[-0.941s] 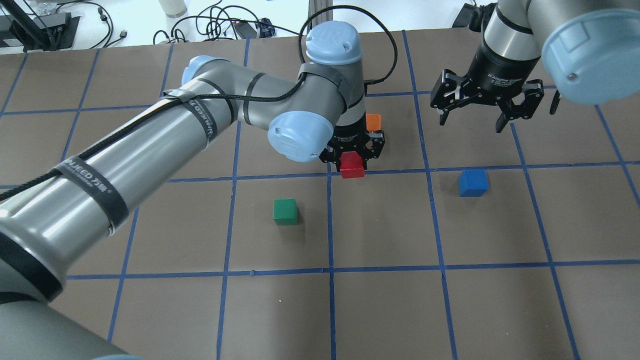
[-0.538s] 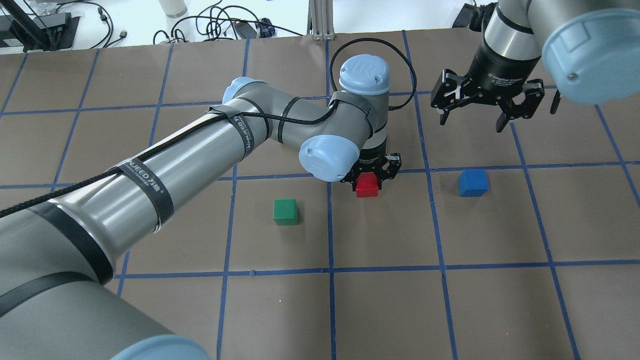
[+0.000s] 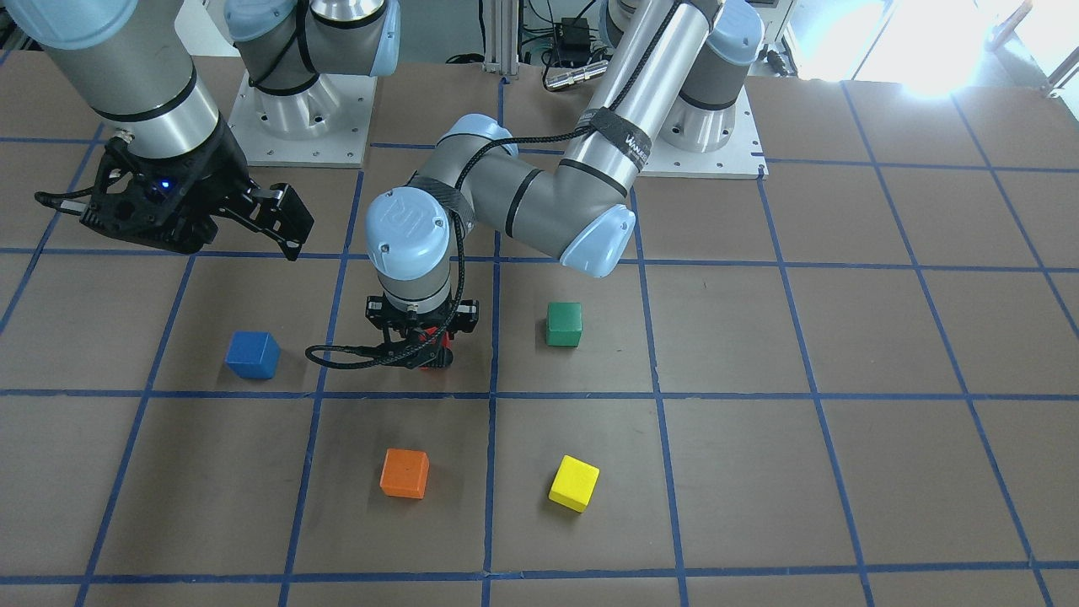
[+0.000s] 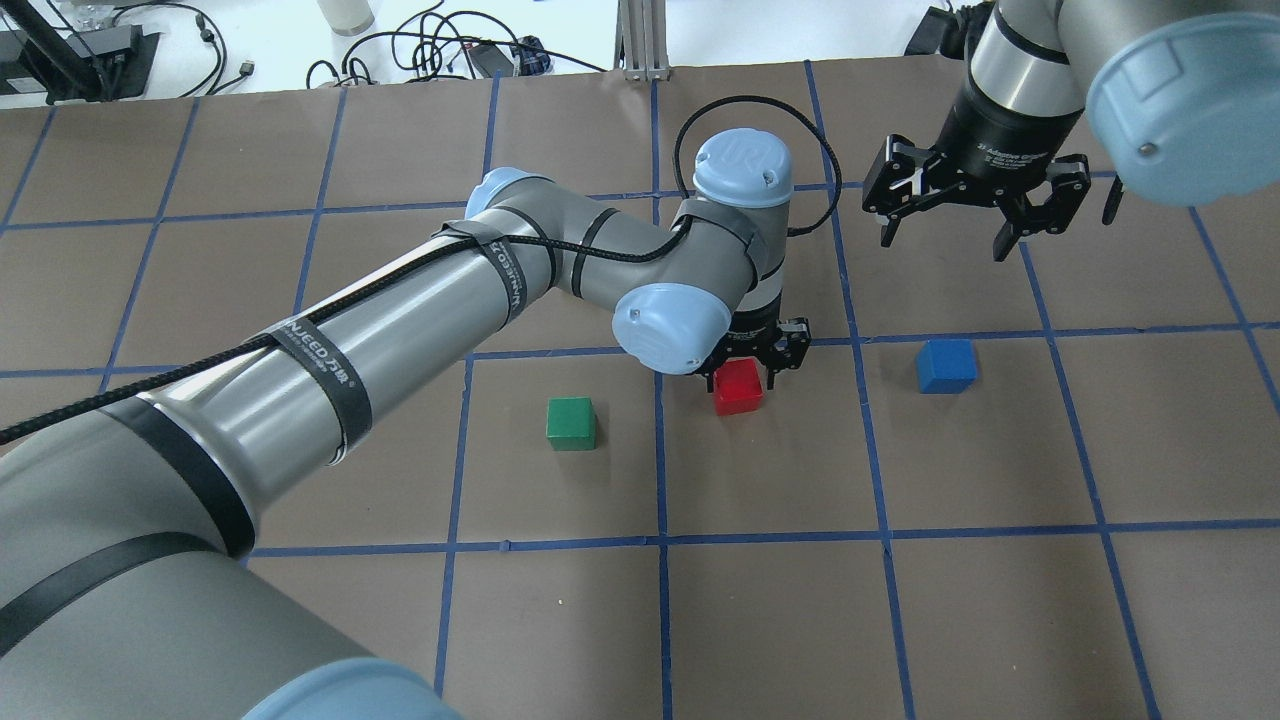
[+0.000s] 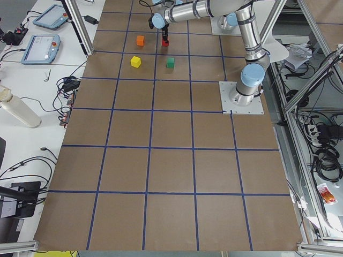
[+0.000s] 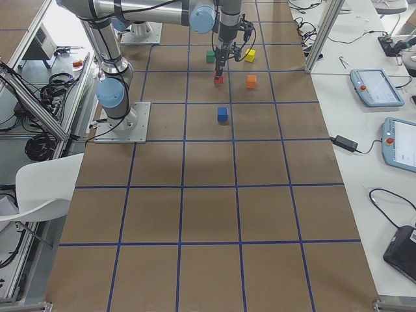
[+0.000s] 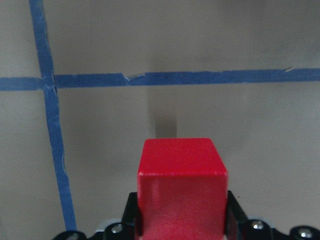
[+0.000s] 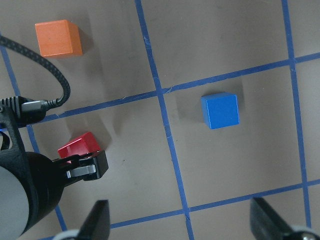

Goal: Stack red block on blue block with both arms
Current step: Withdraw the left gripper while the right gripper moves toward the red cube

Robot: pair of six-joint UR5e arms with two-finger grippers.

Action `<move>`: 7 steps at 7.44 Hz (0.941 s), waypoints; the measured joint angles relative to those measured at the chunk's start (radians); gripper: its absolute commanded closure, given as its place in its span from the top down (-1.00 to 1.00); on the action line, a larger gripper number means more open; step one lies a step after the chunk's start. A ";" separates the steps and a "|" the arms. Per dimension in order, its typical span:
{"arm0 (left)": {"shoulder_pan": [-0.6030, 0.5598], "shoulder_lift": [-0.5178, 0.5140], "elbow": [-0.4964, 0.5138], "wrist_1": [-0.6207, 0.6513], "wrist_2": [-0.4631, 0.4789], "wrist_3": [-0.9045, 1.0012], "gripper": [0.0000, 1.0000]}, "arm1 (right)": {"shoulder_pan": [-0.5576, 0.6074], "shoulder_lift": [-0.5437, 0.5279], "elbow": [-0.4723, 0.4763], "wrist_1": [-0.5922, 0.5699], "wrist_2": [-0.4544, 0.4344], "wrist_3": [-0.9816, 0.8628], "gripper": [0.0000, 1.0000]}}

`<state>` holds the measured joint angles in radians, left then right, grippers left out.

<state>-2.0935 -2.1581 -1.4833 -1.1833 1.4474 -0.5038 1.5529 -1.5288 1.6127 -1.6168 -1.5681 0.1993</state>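
Has left jaws letting go of the red block (image 4: 738, 386), low by the table (image 4: 780, 600), and right jaws wide open and empty, with the blue block (image 4: 945, 365) resting well apart toward the robot's right, on the open jaws' side.

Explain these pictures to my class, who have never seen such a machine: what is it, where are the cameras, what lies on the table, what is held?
The machine: a left arm and a right arm, jointed, at a brown table. Four cameras are fixed: one overhead, one facing the robot, one at each end; two ride on the wrists. The left hand is letting go of the red block; the right hand hangs open, empty. The blue block, green block, orange block and yellow block lie apart on the table.
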 measured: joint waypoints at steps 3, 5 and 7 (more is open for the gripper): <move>0.066 0.064 -0.011 -0.076 0.046 0.014 0.97 | 0.000 0.001 0.001 0.000 0.001 0.001 1.00; 0.224 0.151 0.018 -0.241 0.072 0.037 0.98 | 0.015 0.006 0.013 -0.006 0.014 0.015 1.00; 0.415 0.234 0.056 -0.376 0.113 0.139 0.98 | 0.094 0.047 0.055 -0.101 0.017 0.061 1.00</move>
<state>-1.6784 -1.9238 -1.4270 -1.5591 1.5608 -0.3652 1.6466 -1.4816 1.6678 -1.7182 -1.5515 0.2599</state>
